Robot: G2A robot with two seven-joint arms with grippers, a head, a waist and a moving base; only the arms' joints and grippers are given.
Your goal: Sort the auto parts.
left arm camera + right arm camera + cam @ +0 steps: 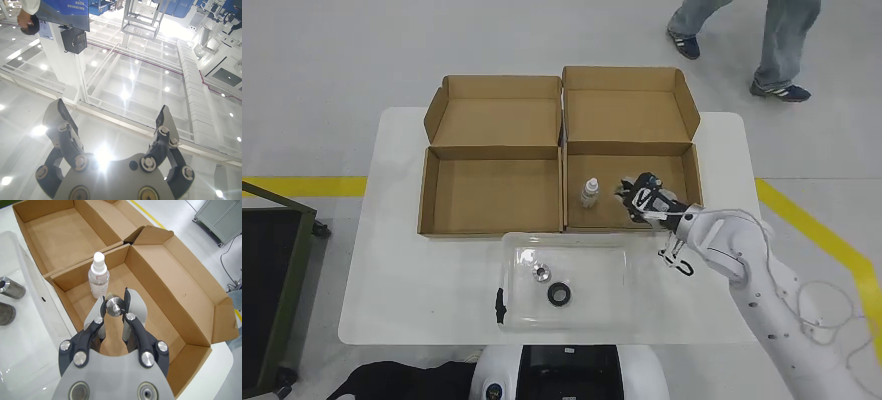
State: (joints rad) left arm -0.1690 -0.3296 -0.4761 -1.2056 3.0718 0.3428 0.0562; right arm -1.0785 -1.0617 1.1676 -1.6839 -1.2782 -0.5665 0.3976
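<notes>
A clear plastic tray sits on the white desk. In the tray lie a short silver metal cylinder and a black ring. Behind the tray, a left brown cardboard box touches a right brown cardboard box. In the right one stands a small clear spray bottle. Over it the right tool grips a round silver metal part.

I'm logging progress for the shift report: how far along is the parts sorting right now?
Looks done: a spray bottle stands in the right cardboard box. In hand: the right tool grips a silver metal part over that box. Left: a silvery cylinder and a dark ring wait in the clear tray. The left tool is open, holding nothing.
</notes>
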